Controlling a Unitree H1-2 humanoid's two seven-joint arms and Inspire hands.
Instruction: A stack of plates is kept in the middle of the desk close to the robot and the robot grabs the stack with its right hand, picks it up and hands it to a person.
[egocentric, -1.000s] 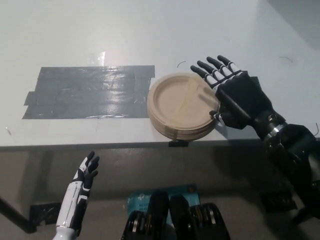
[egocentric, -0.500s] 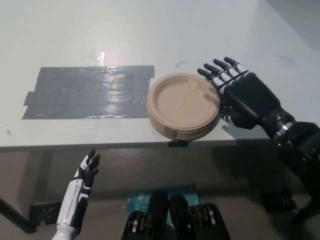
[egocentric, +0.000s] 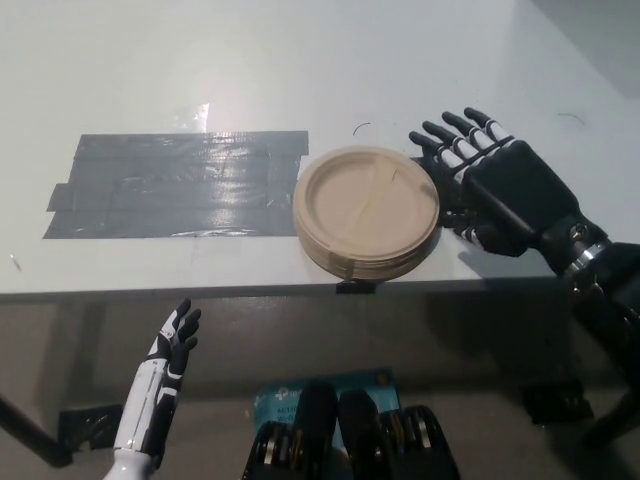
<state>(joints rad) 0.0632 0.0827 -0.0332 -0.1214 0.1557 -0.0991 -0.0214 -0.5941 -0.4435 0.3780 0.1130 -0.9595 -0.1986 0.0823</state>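
Plates (egocentric: 366, 211) unhidden; right hand (egocentric: 497, 190) spread beside them.

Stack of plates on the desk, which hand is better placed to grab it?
Right. The black right hand is open beside the stack of plates at desk height; the white left hand is in front of the desk edge, far off.

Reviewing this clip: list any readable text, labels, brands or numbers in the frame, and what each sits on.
None can be read.
Blue sheet on the floor below the desk edge: some white print, too blurred and partly hidden to read.
Stack of plates, grey tape patch, desk, right hand and left hand: no lettering visible.
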